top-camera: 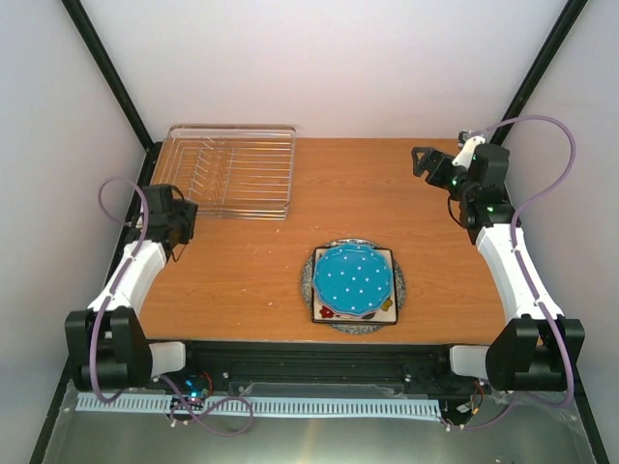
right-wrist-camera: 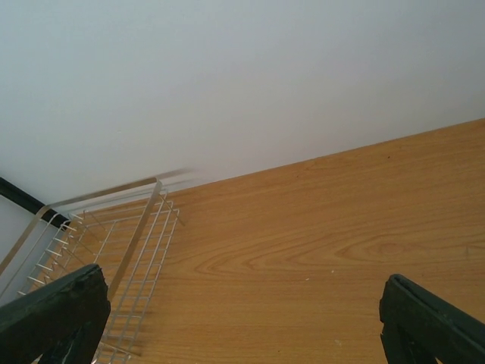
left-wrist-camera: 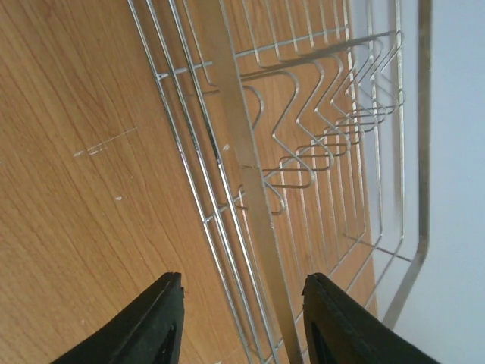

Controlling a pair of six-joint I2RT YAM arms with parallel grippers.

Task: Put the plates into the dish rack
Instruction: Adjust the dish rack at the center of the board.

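The plates sit stacked at the table's near middle. A blue white-dotted scalloped plate (top-camera: 353, 280) lies on top of a square cream plate (top-camera: 388, 312), with a round grey speckled plate (top-camera: 309, 285) at the bottom. The silver wire dish rack (top-camera: 230, 171) stands at the back left and holds nothing. My left gripper (top-camera: 180, 220) hovers by the rack's near left corner. In the left wrist view its jaws stand partly apart (left-wrist-camera: 242, 307) above the rack's rim (left-wrist-camera: 235, 129), gripping nothing. My right gripper (top-camera: 426, 159) is open wide (right-wrist-camera: 242, 322) at the back right, far from the plates.
The wooden table (top-camera: 387, 193) is bounded by white walls at the back and sides, with black frame posts in the corners. The rack (right-wrist-camera: 129, 243) shows at the left of the right wrist view.
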